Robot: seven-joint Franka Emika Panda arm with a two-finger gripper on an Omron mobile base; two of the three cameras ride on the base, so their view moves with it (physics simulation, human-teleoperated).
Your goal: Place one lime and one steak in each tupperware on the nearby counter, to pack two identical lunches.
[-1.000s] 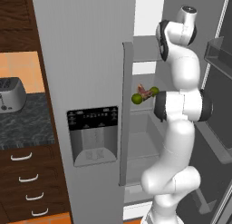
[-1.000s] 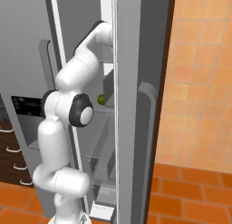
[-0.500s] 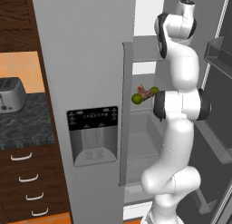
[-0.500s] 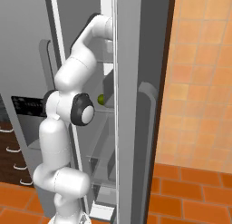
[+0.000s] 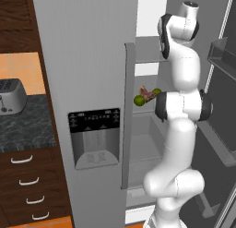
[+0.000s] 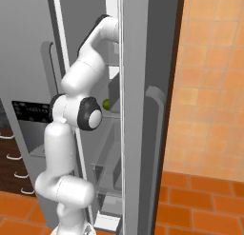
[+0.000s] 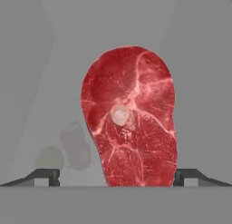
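Hand view shows us the claw (image 7: 116, 175) spread wide, its tips flanking a red marbled steak (image 7: 129, 116), not gripping it

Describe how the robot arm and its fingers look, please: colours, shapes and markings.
The glossy white arm has thick rounded segments joined by dark grey joints, one ending in a round cap with a small white dot. The two fingers are small, dark and flat-topped. No cables or markings are visible.
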